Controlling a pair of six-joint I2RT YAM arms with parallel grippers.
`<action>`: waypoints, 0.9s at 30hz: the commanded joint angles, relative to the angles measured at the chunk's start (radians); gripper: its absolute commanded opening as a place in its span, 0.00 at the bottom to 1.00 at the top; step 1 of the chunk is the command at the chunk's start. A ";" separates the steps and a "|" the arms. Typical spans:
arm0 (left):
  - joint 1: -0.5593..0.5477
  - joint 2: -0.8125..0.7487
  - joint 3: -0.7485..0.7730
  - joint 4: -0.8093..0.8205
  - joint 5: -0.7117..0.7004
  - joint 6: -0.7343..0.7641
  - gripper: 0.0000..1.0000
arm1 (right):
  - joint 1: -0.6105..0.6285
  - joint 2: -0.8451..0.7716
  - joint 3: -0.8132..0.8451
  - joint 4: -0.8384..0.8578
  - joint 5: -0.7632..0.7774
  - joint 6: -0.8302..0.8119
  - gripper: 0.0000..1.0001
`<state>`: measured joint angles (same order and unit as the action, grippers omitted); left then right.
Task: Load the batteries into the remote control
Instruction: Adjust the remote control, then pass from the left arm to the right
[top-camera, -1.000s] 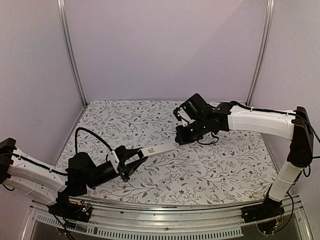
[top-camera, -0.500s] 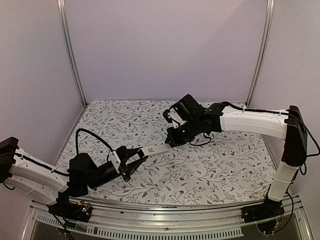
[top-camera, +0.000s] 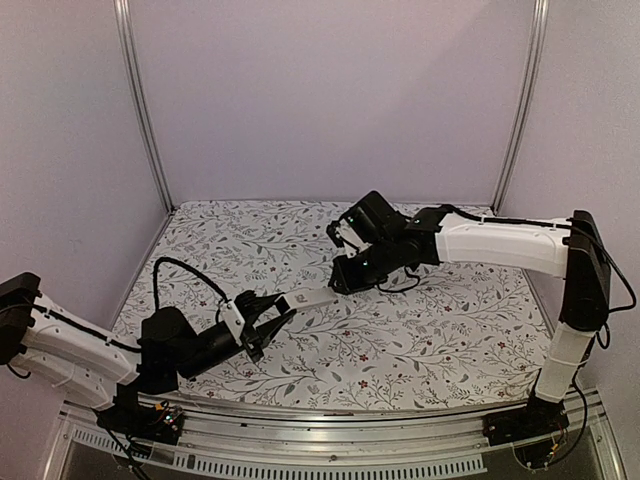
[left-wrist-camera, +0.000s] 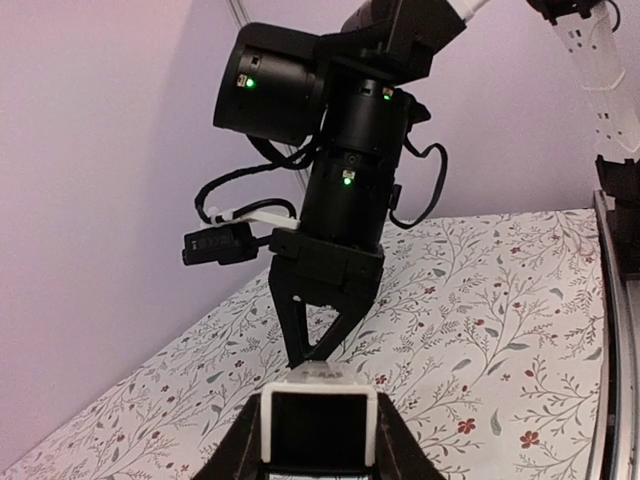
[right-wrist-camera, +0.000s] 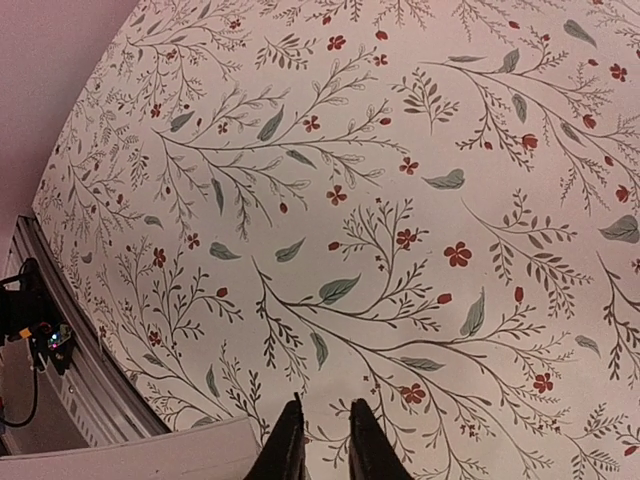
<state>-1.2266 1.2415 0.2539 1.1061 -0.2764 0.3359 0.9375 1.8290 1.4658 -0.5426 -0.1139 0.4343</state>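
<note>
My left gripper (top-camera: 268, 315) is shut on the near end of the white remote control (top-camera: 315, 297) and holds it off the table, pointing to the right and away. In the left wrist view the remote control (left-wrist-camera: 320, 425) shows end-on between the jaws, with a dark face. My right gripper (top-camera: 340, 285) hangs at the remote's far end, and its black fingers (left-wrist-camera: 300, 320) taper to tips right above that end. Seen from the right wrist, the right gripper (right-wrist-camera: 322, 420) stands open by a narrow gap, nothing in it, and the remote control (right-wrist-camera: 150, 455) lies just to its left. The batteries are out of view.
A floral cloth (top-camera: 440, 330) covers the table. Purple walls with metal posts (top-camera: 140, 100) close the back and sides. An aluminium rail (top-camera: 330, 455) runs along the near edge, and it shows as the rail (right-wrist-camera: 70, 370) in the right wrist view. A black cable (top-camera: 185, 268) loops above the left arm.
The right arm has shifted a little left, its gripper still at the remote's far end. The left arm and the remote have barely moved.
</note>
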 joint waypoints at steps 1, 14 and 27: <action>-0.014 -0.037 0.049 -0.123 -0.061 -0.065 0.00 | -0.042 -0.046 -0.035 -0.009 0.053 -0.022 0.25; -0.014 -0.107 0.139 -0.356 -0.387 -0.412 0.00 | -0.005 -0.300 -0.274 0.377 0.209 -0.443 0.62; -0.008 -0.057 0.284 -0.531 -0.472 -0.591 0.00 | 0.132 -0.300 -0.507 1.066 -0.082 -1.179 0.85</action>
<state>-1.2285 1.1805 0.5011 0.6346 -0.7151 -0.1936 1.0599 1.4372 0.8875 0.3820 -0.1532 -0.5766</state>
